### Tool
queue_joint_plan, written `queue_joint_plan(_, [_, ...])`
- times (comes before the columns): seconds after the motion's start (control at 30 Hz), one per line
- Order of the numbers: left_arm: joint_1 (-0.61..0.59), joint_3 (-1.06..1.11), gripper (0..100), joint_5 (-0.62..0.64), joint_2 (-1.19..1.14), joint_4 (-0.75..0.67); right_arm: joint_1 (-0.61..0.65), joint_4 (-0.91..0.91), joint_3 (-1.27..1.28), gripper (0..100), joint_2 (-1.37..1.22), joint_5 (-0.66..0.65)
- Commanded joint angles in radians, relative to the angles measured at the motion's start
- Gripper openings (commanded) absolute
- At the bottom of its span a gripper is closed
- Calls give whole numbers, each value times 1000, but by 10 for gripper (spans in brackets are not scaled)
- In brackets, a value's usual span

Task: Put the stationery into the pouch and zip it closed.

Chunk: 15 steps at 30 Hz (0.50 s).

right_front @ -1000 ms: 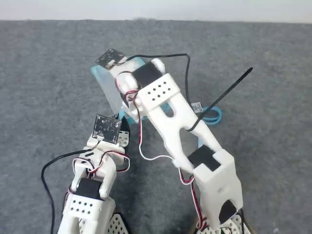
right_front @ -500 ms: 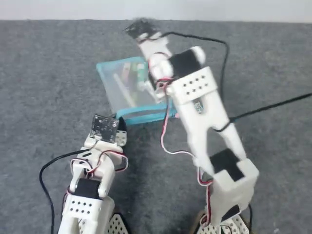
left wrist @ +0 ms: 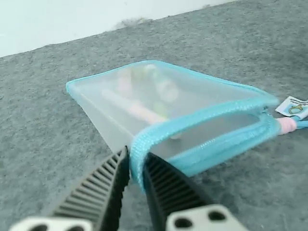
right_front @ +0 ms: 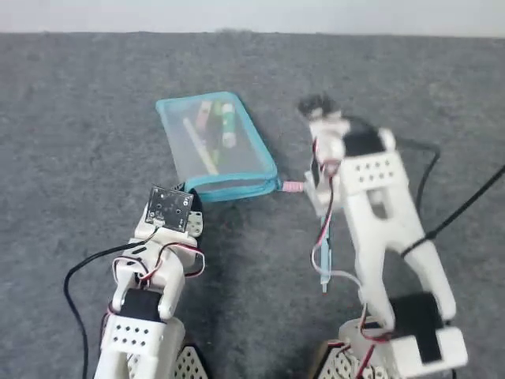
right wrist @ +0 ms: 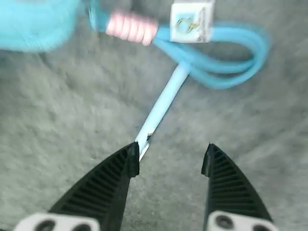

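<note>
Grey carpet: left gripper [left wrist: 135,162] pinches the pouch [right_front: 217,150] rim; right gripper [right wrist: 171,156], part open near a loose pen [right wrist: 161,108], should grasp the zipper pull next.

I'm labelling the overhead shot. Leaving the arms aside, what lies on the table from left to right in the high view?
pouch → pink zipper bead → light blue pen
</note>
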<state>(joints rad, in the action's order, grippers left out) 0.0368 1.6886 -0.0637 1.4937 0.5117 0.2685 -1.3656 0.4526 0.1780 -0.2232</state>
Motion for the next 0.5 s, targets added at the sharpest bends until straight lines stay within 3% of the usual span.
queue_joint_plan(0.0, [-2, -21, 12, -9, 20, -15, -1, 159, 245, 209, 84, -8])
queue_joint_plan(0.47, [-2, -19, 12, -9, 20, -14, 1, 429, 514, 209, 84, 58])
